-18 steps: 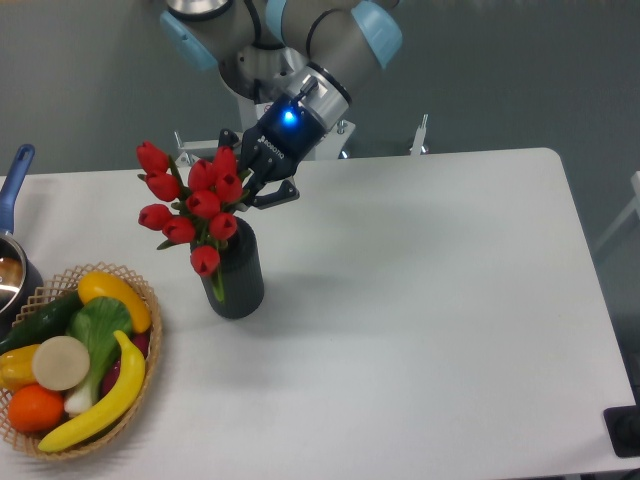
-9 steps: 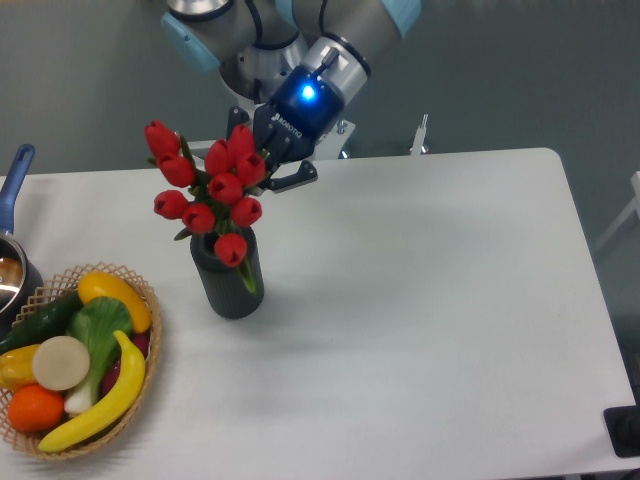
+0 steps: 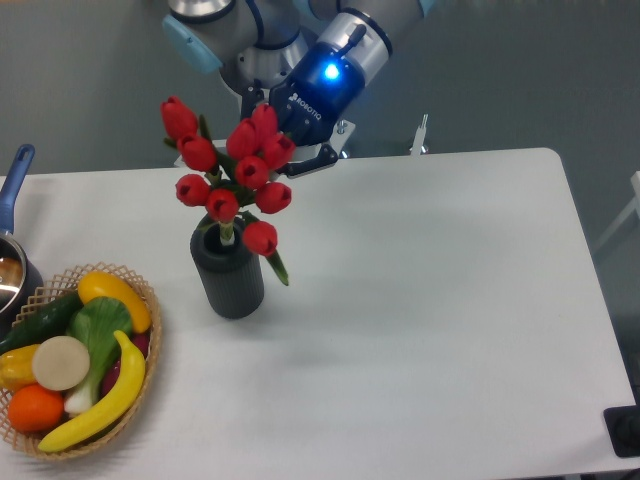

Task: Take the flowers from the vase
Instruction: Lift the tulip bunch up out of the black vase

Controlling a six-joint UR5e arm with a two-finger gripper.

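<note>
Metal pot (image 3: 10, 272) with a blue handle is seen at the far left edge of the white bench (image 3: 430, 300), its contents not discernible. Beside it, a wicker basket (image 3: 150, 345) is filled with colourful fruit and vegetables. Further right, the dark ribbed vase (image 3: 229, 270) is stood upright on the bench; a pale stem end is seen in its mouth. The flowers (image 3: 235, 175) are held raised over the vase, tilted, one bud hanging beside the rim. The claw (image 3: 285, 150) is pinched on the bunch from behind. Small white lettering is carried on the claw body, reading ROBOTIQ.
</note>
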